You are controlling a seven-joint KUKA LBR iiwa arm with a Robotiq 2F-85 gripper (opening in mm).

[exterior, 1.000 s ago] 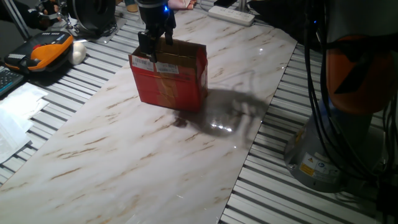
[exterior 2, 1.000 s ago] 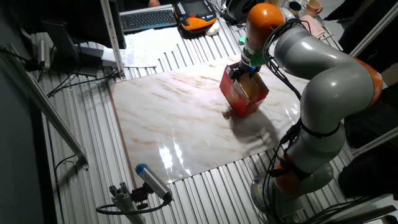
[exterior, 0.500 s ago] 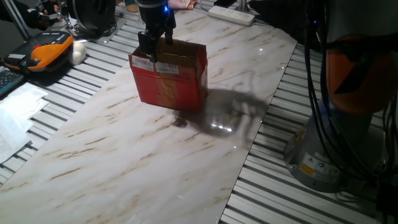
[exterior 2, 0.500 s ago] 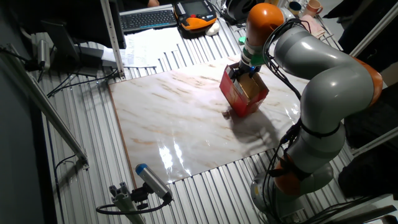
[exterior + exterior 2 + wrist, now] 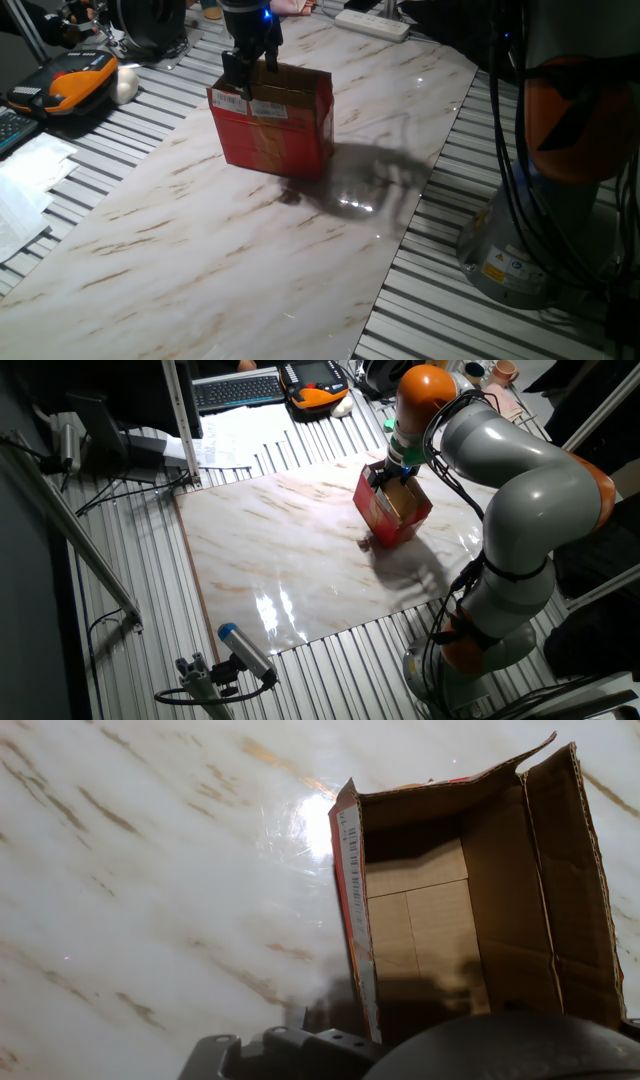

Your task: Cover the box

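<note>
The box (image 5: 272, 128) is a small red cardboard carton, rectangular, matte on its sides with faded gold print on the long face and white labels along the top edge. It stands upright on the glossy, brown-veined marble-pattern worktop (image 5: 200, 250), near the far end of the slab, its long faces roughly facing the fixed camera that looks along the slab. Its top is open: the hand view shows plain brown corrugated walls and two bottom flaps meeting at a seam, with nothing lying inside. One brown flap (image 5: 575, 880) stands up at the right of that view, its edge ragged.

The gripper (image 5: 247, 78), black with a blue light above it, comes down from above at the box's top rim at the left rear corner. Its jaws sit astride or against the rim wall, but they stand wide apart and do not pinch the cardboard. In the other fixed view, the grey-and-orange arm (image 5: 510, 470) arches over the box (image 5: 392, 510).
</note>
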